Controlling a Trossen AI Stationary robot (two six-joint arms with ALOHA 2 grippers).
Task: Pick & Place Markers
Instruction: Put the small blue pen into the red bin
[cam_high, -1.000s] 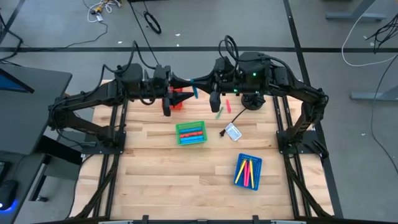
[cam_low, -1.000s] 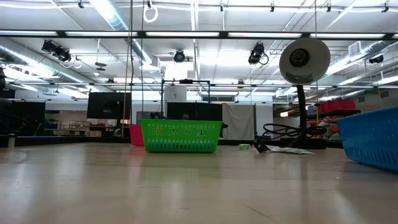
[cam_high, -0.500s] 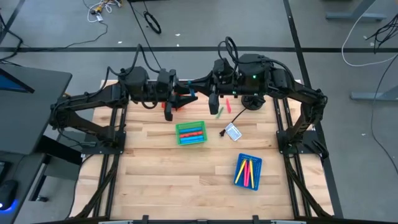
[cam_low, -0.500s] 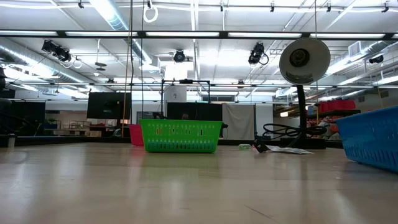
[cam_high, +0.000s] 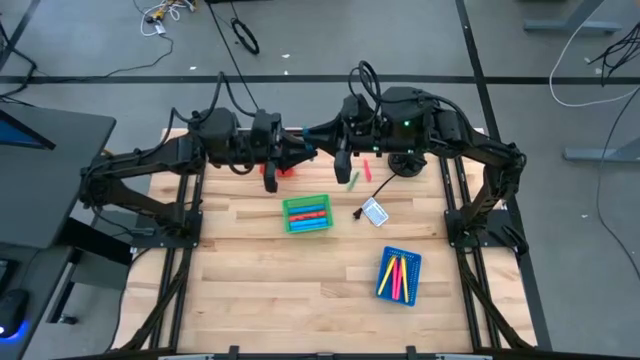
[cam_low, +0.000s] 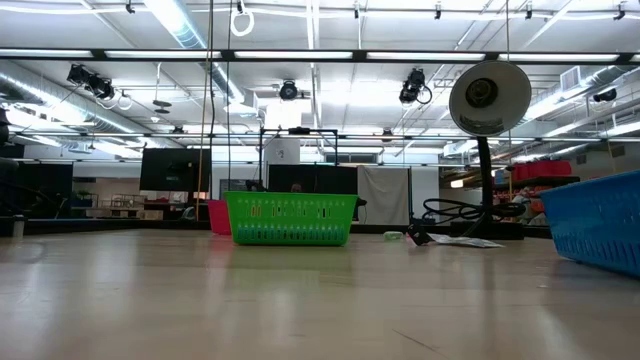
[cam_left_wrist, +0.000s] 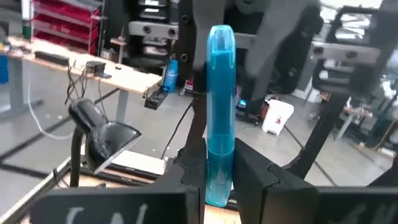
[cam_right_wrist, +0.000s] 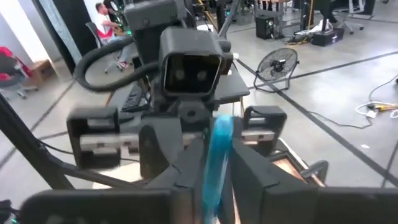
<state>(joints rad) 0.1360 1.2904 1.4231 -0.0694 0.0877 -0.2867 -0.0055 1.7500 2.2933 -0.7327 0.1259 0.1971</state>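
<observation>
A blue marker (cam_high: 311, 150) hangs in the air above the table's far middle, between my two grippers, which face each other. My left gripper (cam_left_wrist: 219, 158) comes from the table's left and is shut on it. My right gripper (cam_right_wrist: 214, 158) comes from the right; its fingers stand narrowly open on either side of the same marker (cam_right_wrist: 216, 149), as far as the blurred wrist view shows. A green marker (cam_high: 353, 180) and a red marker (cam_high: 366, 168) lie loose on the table below the right arm. My left gripper pinches the blue marker's lower part (cam_left_wrist: 217, 180) between its two fingers. The fingers come level from the table's left and lie across the marker. The marker stands nearly upright, most of its length rising above the fingers, clear of the table.
A green tray (cam_high: 306, 214) with blue and red markers sits mid-table, a blue tray (cam_high: 399, 275) with yellow and pink markers near right, a red tray (cam_high: 283, 166) under the left gripper. A small card (cam_high: 374, 212) and a black cable lie right of the green tray.
My left gripper's fingers, spread wide around the blue marker a second ago, have shut on it. Both arms have kept their place, and the marker stays in the air between them.
</observation>
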